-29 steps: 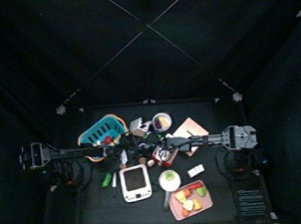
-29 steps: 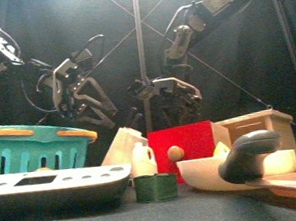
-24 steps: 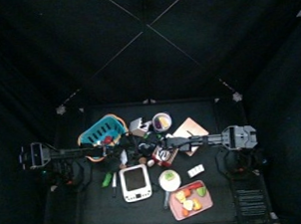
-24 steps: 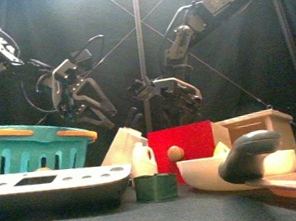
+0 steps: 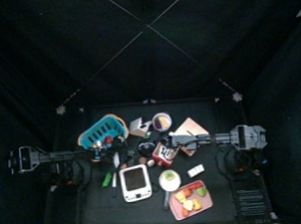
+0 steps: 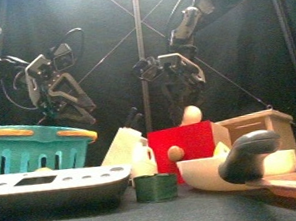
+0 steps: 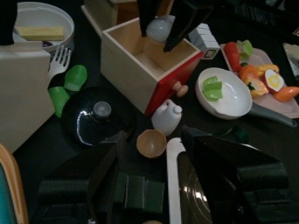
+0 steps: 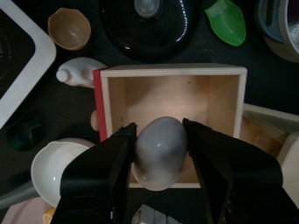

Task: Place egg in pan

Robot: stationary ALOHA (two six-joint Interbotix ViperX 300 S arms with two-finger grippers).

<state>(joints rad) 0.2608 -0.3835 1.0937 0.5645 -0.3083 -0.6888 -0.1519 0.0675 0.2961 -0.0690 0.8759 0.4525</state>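
A pale egg (image 8: 162, 153) hangs between my right gripper's (image 8: 162, 131) jaws, which are shut on it just above an open wooden box (image 8: 176, 79) with one red side. From the front, the egg (image 6: 191, 115) shows just over the red box (image 6: 181, 139), under the right gripper (image 6: 183, 100). A black knobbed lid lies beside the box. In the left wrist view the lid (image 7: 100, 114) lies ahead of my open left gripper (image 7: 170, 166), which holds nothing and hangs over the table's left part (image 6: 57, 88).
A teal basket (image 6: 34, 146) and a white cooktop (image 6: 52, 184) stand front left, with a small green cup (image 6: 156, 187) beside them. Near the lid are a white bottle (image 7: 167, 116), a small brown bowl (image 7: 151, 143) and a white frying pan with greens.
My right gripper has risen from the box with the egg, which now shows above the red side. The left arm has drawn back to the left.
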